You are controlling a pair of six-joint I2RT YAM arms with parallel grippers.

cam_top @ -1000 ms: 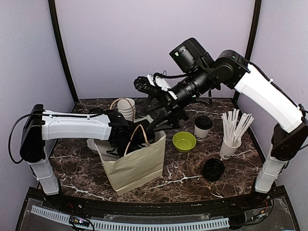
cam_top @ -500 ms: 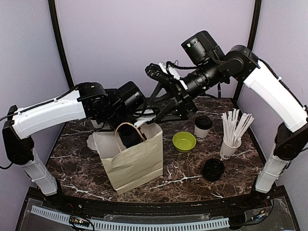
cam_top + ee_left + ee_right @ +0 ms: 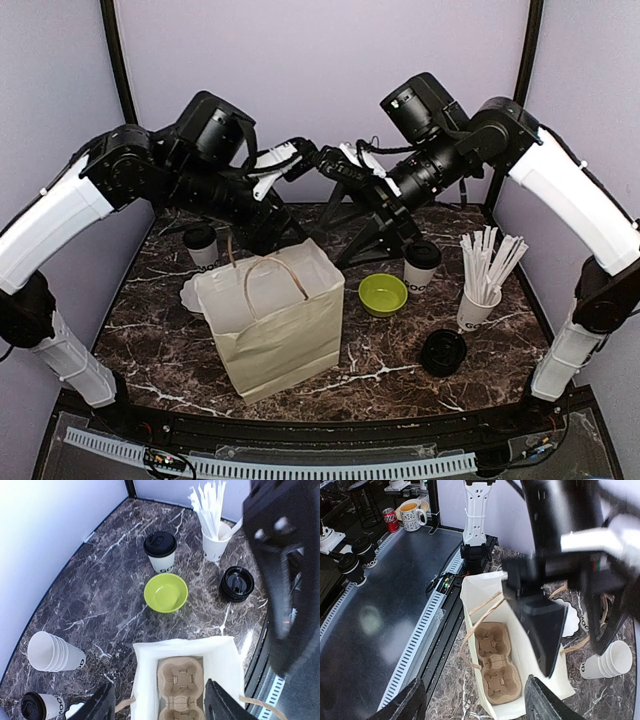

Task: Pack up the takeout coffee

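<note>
Takeout coffee cup stands unpacked on the desk beside the green bowl, a second cup behind the paper bag, whose carrier lies flat to seat them. Left tool and right tool hover wide, empty.

Under me spreads a dark marble-patterned table, and I take the cream paper bag with looped handles standing on it as my marker. Just right of the bag sits a lime-green round bowl. Further right and back stands a white paper cup with a black plastic lid, then a white paper cup full of long white sticks. Right of the bag, nearer me, lies a loose round black plastic lid. Behind the bag's left corner stands a second lidded white paper cup. A flat white scalloped piece lies just beside the bag's left side. A stack of bare white paper cups stands upright behind the bag
</note>
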